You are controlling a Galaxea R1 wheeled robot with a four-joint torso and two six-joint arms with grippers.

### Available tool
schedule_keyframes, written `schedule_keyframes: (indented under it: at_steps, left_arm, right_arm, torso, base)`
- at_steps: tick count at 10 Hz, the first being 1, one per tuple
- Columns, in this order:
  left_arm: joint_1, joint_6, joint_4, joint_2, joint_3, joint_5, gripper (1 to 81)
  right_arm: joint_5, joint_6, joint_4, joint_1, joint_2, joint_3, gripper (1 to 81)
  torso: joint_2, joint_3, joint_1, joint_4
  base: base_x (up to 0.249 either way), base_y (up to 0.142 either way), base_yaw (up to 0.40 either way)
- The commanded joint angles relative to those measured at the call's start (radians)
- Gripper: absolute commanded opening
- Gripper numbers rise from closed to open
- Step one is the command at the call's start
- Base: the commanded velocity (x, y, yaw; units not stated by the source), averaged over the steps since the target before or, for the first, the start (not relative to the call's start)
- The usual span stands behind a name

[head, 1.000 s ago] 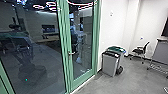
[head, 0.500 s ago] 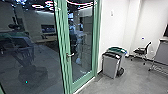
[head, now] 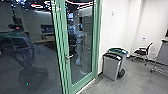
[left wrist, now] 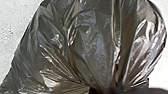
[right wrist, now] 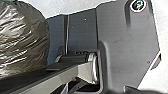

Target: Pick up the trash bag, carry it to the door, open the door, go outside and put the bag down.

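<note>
The black trash bag (left wrist: 92, 42) looms large in the left wrist view, its folds drawn together where my left gripper (left wrist: 107, 91) is shut on it. Its rounded, shiny side, the trash bag (right wrist: 22, 40), also shows in the right wrist view, beside the robot's own base plate. In the head view a green-framed glass door (head: 95, 50) stands closed, with a metal lever handle (head: 68, 57) on its left side. The state of my right gripper cannot be made out.
Two grey bins, one with a black lid (head: 112, 66) and one with a green lid (head: 118, 50), stand against the white wall right of the door. Farther right are a black chair (head: 141, 52) and a grey table (head: 162, 53). Dark glass panels (head: 30, 50) fill the left.
The head camera has shifted slightly with the robot, so the whole scene sits a little differently. The door remains closed.
</note>
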Motion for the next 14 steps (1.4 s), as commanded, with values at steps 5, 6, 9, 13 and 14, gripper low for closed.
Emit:
schedule_keyframes:
  at_steps: [5,6,9,13,14]
  left_arm:
    - [-0.063,0.007,0.015,0.006,0.007,0.057,1.0]
    - [-0.065,0.007,0.015,0.007,0.007,0.056,1.0]
    - [-0.065,0.007,0.015,0.009,0.004,0.056,1.0]
    - [-0.065,0.007,0.015,0.01,0.004,0.056,1.0]
    - [-0.065,0.007,0.015,0.01,0.004,0.056,1.0]
  right_arm:
    - [-0.057,-0.003,-0.008,0.051,0.013,0.004,81.1]
    - [-0.057,-0.003,-0.008,0.051,0.013,0.004,81.1]
    - [-0.057,-0.003,-0.008,0.051,0.011,0.004,81.1]
    - [-0.057,-0.003,-0.008,0.046,0.013,0.004,81.1]
    - [-0.057,-0.003,-0.008,0.045,0.013,0.004,81.1]
  torso:
    - [0.0,0.0,0.0,0.0]
    - [0.0,0.0,0.0,0.0]
    - [0.0,0.0,0.0,0.0]
    - [0.0,0.0,0.0,0.0]
    - [0.0,0.0,0.0,0.0]
  base:
    - [0.156,0.0,0.0]
    - [0.163,0.0,0.0]
    - [0.164,0.0,0.0]
    - [0.164,0.0,0.0]
    - [0.163,0.0,0.0]
